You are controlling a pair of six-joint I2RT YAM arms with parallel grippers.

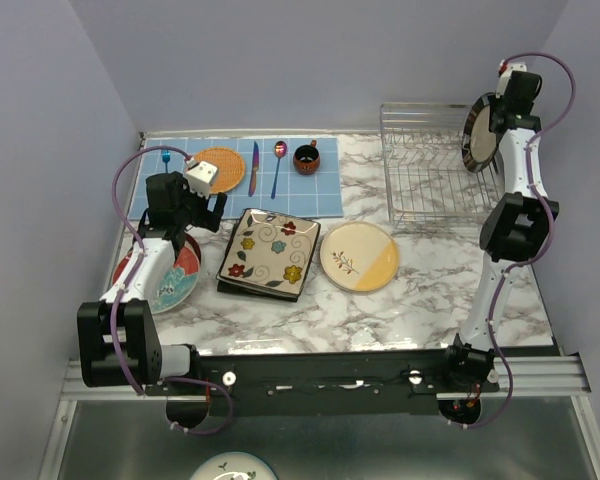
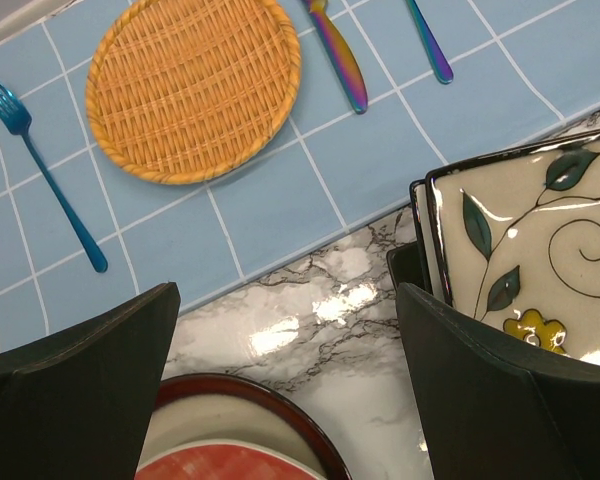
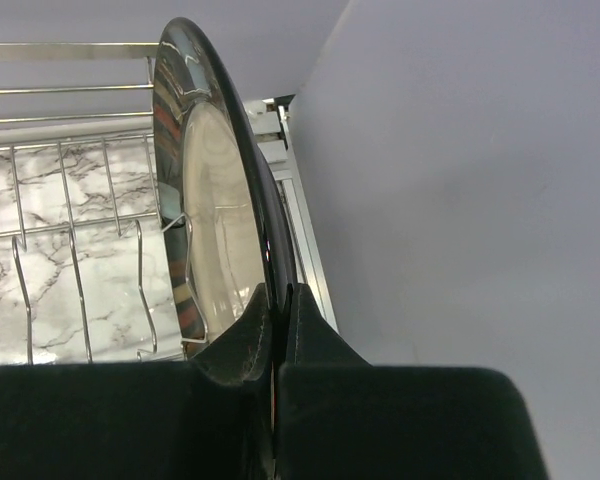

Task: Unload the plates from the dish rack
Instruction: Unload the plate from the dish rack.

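Plate (image 3: 212, 225) rim pinched between right jaws (upright).

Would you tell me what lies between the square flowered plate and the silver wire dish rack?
A round cream-and-yellow plate lies flat there, as the top external view shows.

Left arm (image 1: 142, 268) and right arm (image 1: 516, 225) match: white links, chunky black joints, purple cables (image 1: 572, 90) looping alongside. Left gripper (image 2: 285, 300) shows matte black wedge fingers (image 2: 70, 390); black base rail (image 1: 320, 382) runs underneath both.
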